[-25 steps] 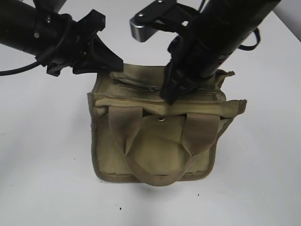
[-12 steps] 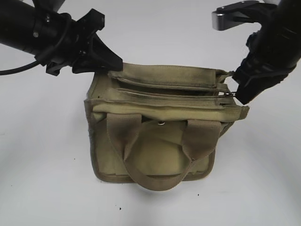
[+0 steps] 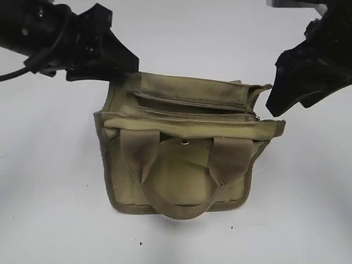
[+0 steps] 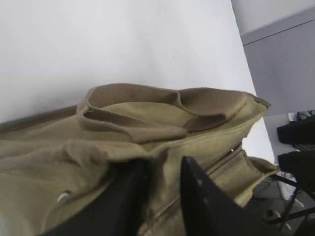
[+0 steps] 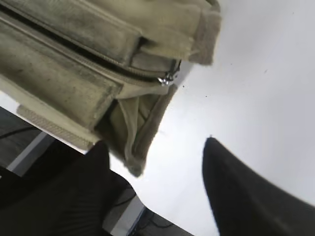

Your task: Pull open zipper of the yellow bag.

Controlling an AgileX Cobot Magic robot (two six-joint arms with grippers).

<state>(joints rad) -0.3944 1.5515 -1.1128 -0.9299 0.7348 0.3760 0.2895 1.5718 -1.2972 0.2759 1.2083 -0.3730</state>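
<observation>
The yellow bag (image 3: pixel 181 176) stands on the white table, handles toward the camera. Its zipper (image 3: pixel 192 113) runs along the top, and the silver pull tab (image 3: pixel 257 117) sits at the right end. My left gripper (image 3: pixel 127 70) is at the bag's back left corner. In the left wrist view its fingers (image 4: pixel 202 196) stand apart, with a fold of the yellow bag (image 4: pixel 147 113) lying loosely between them. My right gripper (image 3: pixel 275 102) hangs off the bag's right end. It is open and empty, and the right wrist view shows the pull tab (image 5: pixel 167 78) well clear of it.
White tabletop (image 3: pixel 55 209) lies all around the bag. A round snap button (image 3: pixel 185 143) shows on the front pocket between the two handles (image 3: pixel 165 206). The table's edge and dark floor show in the right wrist view (image 5: pixel 29 142).
My right gripper let go of the pull tab at the bag's right end, opened wide and drew back to the right. My left gripper's fingers spread apart, and the bag settled slightly.
</observation>
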